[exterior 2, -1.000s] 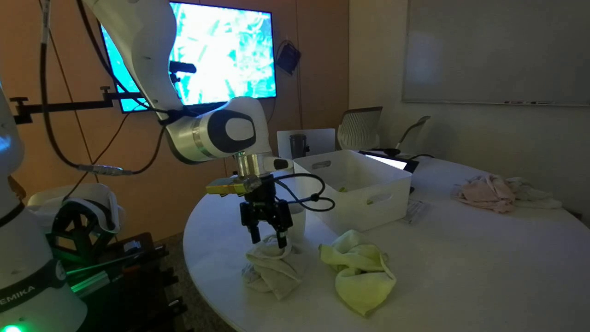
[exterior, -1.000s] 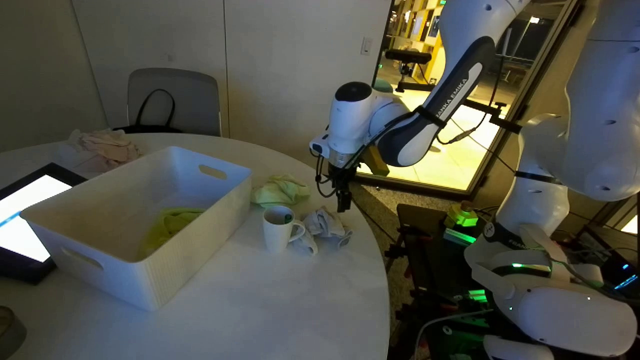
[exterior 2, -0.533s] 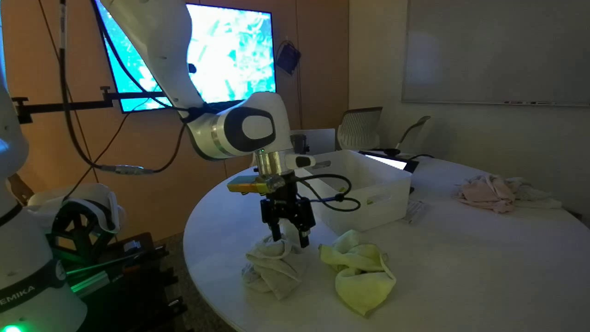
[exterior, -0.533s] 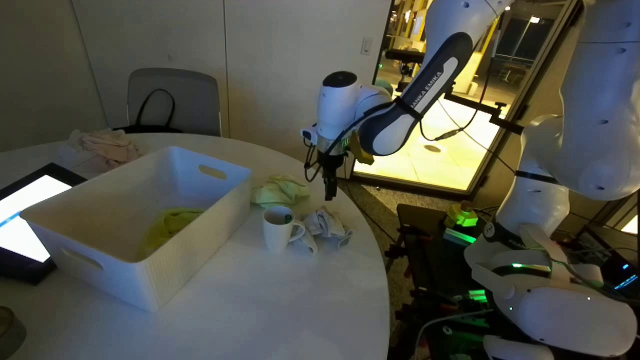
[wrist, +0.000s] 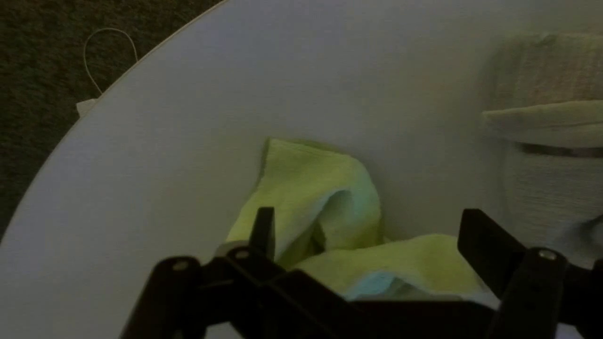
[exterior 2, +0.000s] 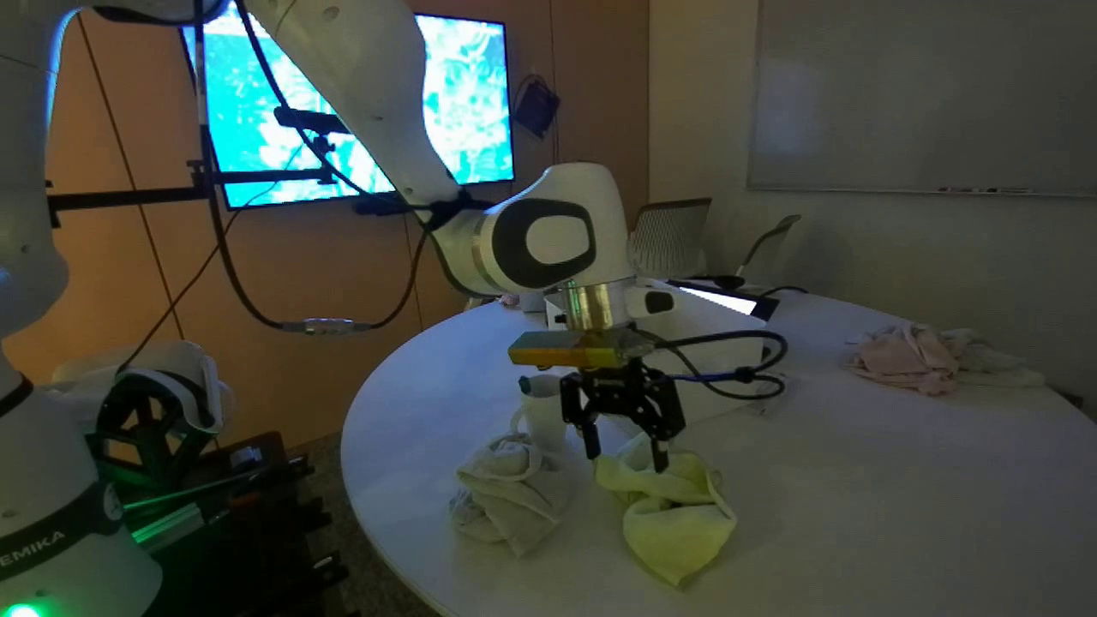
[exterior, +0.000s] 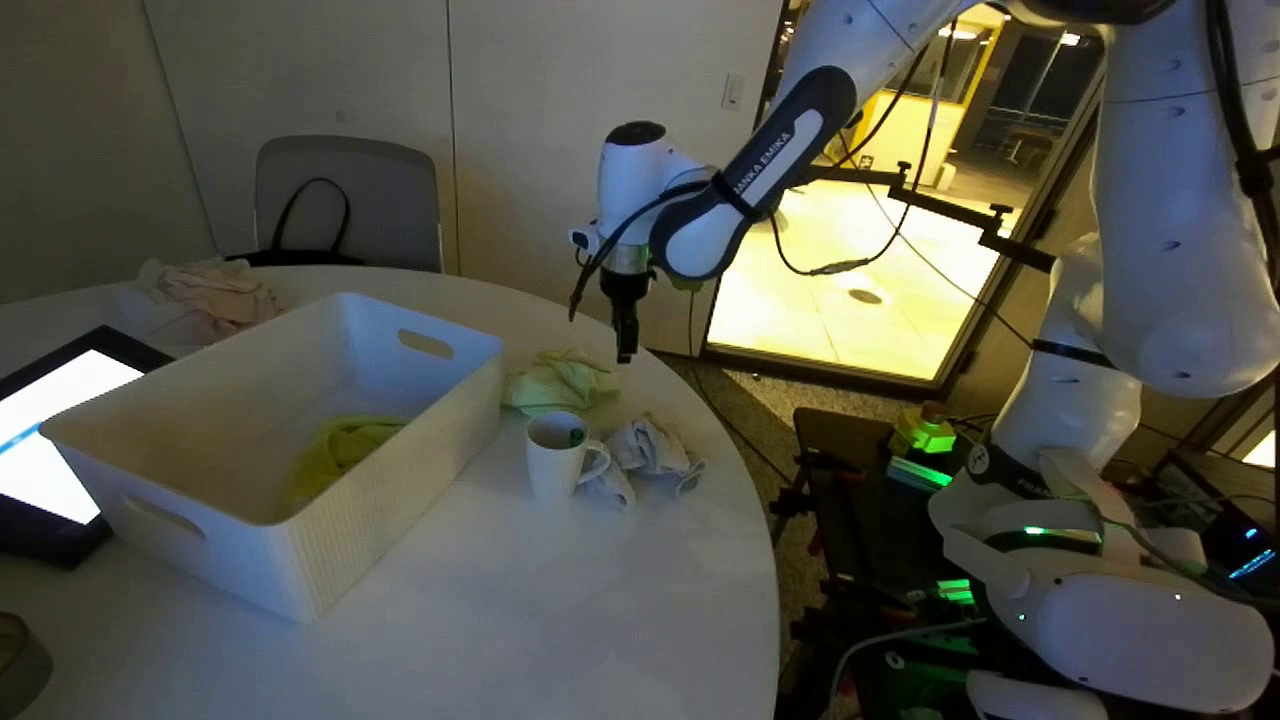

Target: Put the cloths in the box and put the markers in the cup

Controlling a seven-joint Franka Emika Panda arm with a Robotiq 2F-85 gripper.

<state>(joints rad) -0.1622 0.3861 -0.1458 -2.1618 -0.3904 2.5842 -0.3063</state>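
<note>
Wrist view: gripper (wrist: 367,230) stood spread over the yellow-green cloth (wrist: 301,183), two cloths left to box

Progress: part done, by my reading. Boxed, as far as could be seen: one crumpled yellow-green rag (exterior: 345,455), lying low inside the white box (exterior: 400,480), partly cut off from sight by the near wall. Could not tell if another lay beneath.

Left to do: the yellow-green cloth, loose on the surface (exterior: 560,620) near the box, and the grey-white cloth (exterior 2: 510,493), bunched up beside the cup (exterior: 550,470).

Cup: upright, handle toward the grey-white cloth. A green-tipped marker (exterior: 577,437), or what I took for one, showed its end inside the rim. Marker half of the job looked at least begun, perhaps complete; how many the cup held was hidden, and could not tell whether others lay elsewhere.

Gripper: fingers wide apart, nothing held. Tips hung above the yellow-green cloth, apparently short of contact; folds of it showed between the fingers in the wrist view. Judged step: lining up to pinch that cloth for the box.

Also noted: a pink heap (exterior 2: 908,360) of fabric, apart from the box. Unclear whether it belonged to the job.
</note>
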